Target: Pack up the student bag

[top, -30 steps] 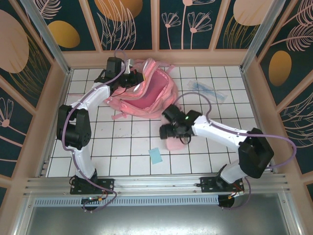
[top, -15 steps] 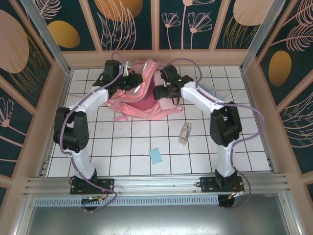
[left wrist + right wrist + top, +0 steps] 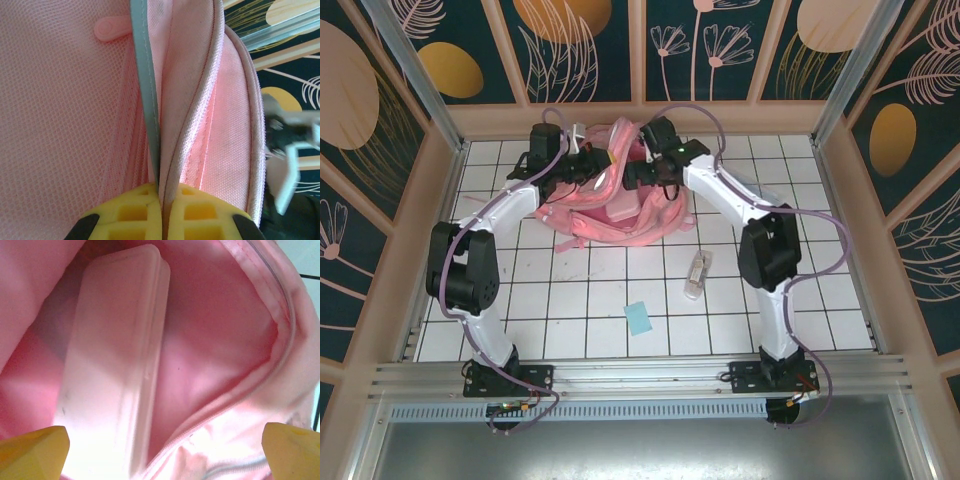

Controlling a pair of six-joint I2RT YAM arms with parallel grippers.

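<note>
The student bag (image 3: 655,225), a large pink backpack, lies at the back of the tiled table with its mouth held open. My left gripper (image 3: 594,168) is shut on the bag's opening edge, its yellow fingers (image 3: 125,212) pinching pink fabric and a grey stripe (image 3: 145,75). My right gripper (image 3: 638,178) hovers over the opening, jaws wide open with nothing between them. In the right wrist view a flat pink case (image 3: 115,350) lies inside the bag's pink lining (image 3: 215,335), just beyond my right gripper (image 3: 162,450).
A clear plastic item (image 3: 697,274) and a small light-blue card (image 3: 639,318) lie on the white tiles (image 3: 570,290) in front of the bag. Wooden walls enclose the table on three sides.
My right arm swung from mid-table to the bag's mouth carrying the pink case. The case now lies inside the bag and the right jaws have opened wider. The left gripper kept its hold.
</note>
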